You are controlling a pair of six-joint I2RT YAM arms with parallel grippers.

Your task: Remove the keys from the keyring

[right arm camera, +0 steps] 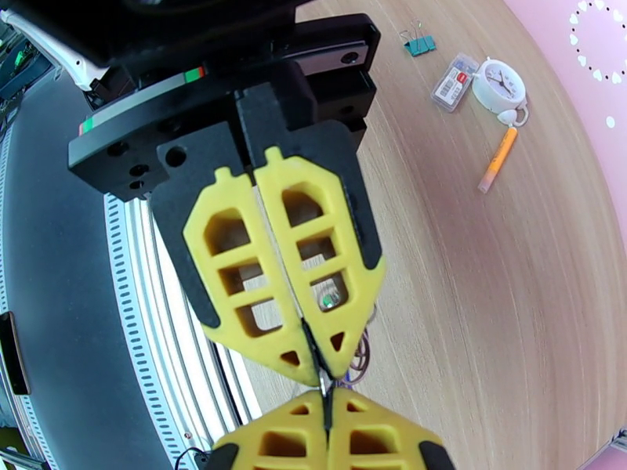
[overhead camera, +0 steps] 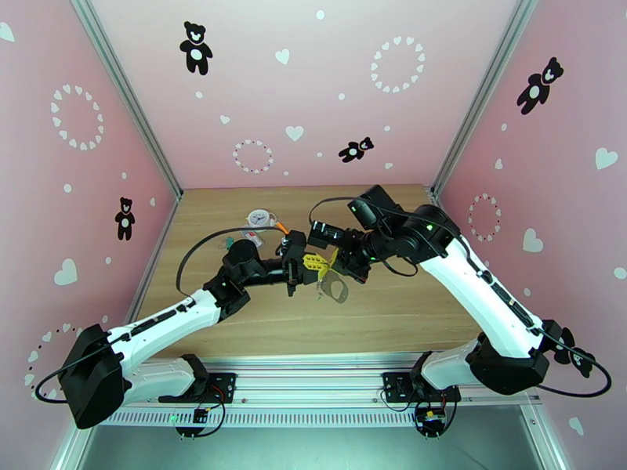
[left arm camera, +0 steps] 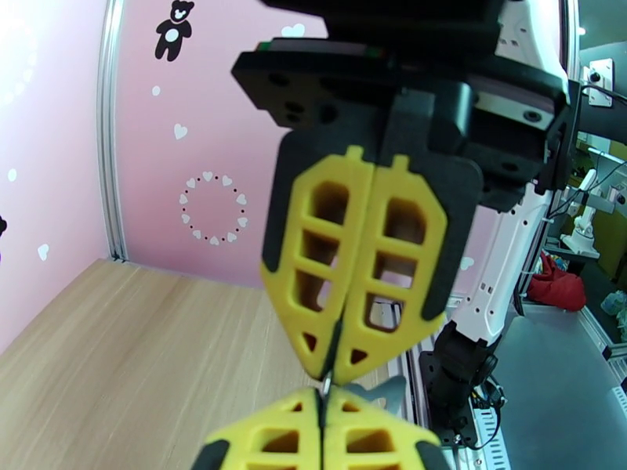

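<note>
Keyring (overhead camera: 338,291) dangles, pinched by left gripper (left arm camera: 321,397), right gripper (right arm camera: 325,401).

Pink walls (overhead camera: 313,88) with bear (overhead camera: 196,47) and heart (overhead camera: 294,132) decals, wooden tabletop (overhead camera: 400,315)

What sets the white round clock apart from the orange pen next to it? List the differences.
The small white round plastic clock is a squat disc; the slim orange plastic pen is a long thin stick. The clock is white with a dark-handed dial facing up; the pen is orange with a paler end. Both lie flat, close together, on the light wooden table.
</note>
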